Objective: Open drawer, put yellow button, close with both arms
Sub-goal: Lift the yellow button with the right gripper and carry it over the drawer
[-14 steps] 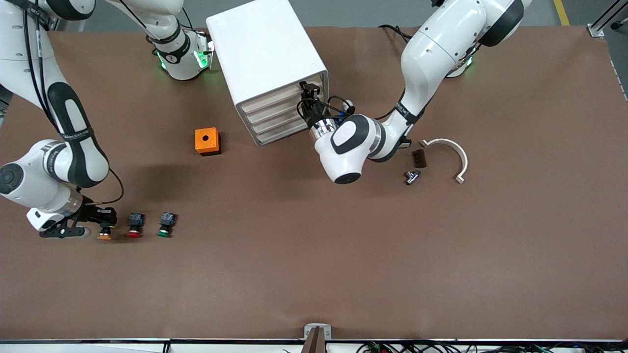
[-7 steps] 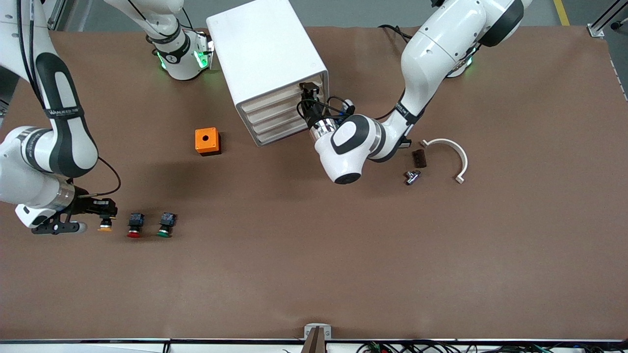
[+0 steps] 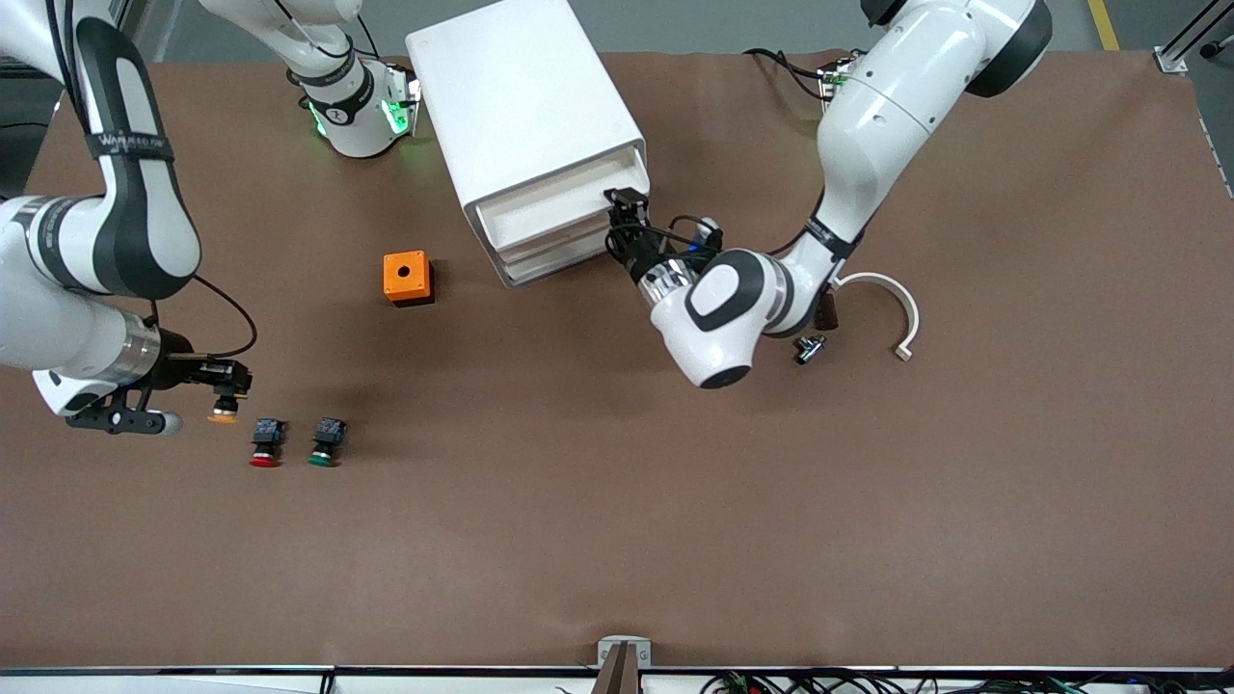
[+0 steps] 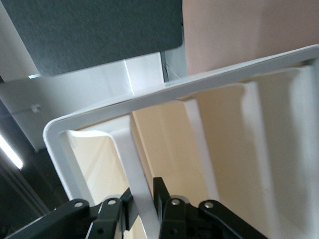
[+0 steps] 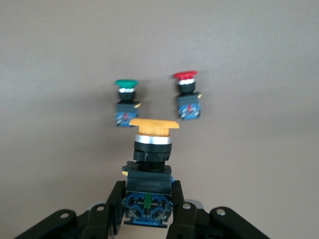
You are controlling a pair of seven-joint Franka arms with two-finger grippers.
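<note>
The yellow button (image 3: 223, 416) is clenched in the right gripper (image 3: 228, 379) at the left edge of the front frame and is carried clear of the table (image 3: 617, 540), just above the red button (image 3: 262, 457) and the green button (image 3: 323, 455), which stand side by side on the table. In the right wrist view the fingers (image 5: 115, 208) are seen pinching the button's black and blue body (image 5: 148, 195), cap pointing away. At upper centre of the front frame the drawer (image 3: 554, 204), topmost in the white cabinet (image 3: 516, 106), is pulled partly out. Its corner toward the left arm's end is gripped by the left gripper (image 3: 627, 204); in the left wrist view the fingers (image 4: 167, 209) are closed on what appears to be the drawer's front edge (image 4: 134, 164). An orange box (image 3: 407, 277) lies near the cabinet.
</note>
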